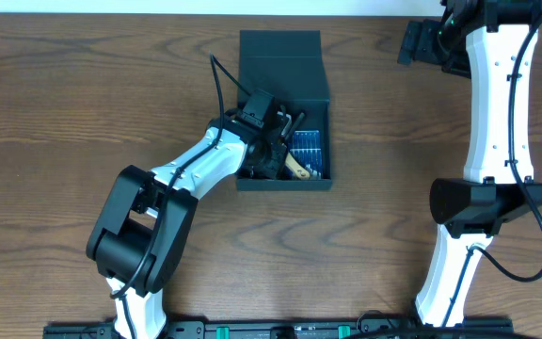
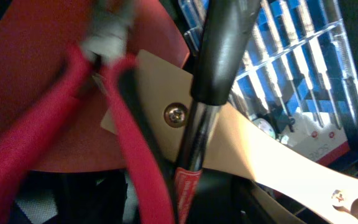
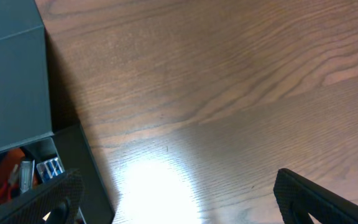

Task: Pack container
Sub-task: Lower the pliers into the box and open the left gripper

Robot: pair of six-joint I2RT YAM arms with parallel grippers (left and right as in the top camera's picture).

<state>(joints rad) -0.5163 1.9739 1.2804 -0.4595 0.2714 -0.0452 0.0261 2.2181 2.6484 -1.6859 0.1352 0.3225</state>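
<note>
Tools are seen crowded directly beneath the left gripper [image 1: 269, 155], which is lowered into the open container [image 1: 285, 185]. The container is set on the counter [image 1: 83, 104] with its flap lid [image 1: 280, 61] folded back on the side beyond this gripper. In the left wrist view, red-handled pliers [image 2: 135, 143] are seen just below the gripper, blurred by closeness. They are crossed by a black shaft [image 2: 219, 56] and laid over a pale wooden handle [image 2: 266, 155] fixed with a screw. A blue case of small precision screwdrivers is lodged under the wooden handle, on the side of the container away from the arm. The fingers of this gripper are about half parted but not shown clearly in any view, so it cannot be told whether anything is held.

The right gripper [image 1: 407, 42] is held well apart from the container, above bare counter at the far edge. Its fingers [image 3: 316, 199] are spread wide and nothing is held between them. In the right wrist view the container [image 3: 92, 174] is seen off to this gripper's left, with a glimpse of red and blue inside.
</note>
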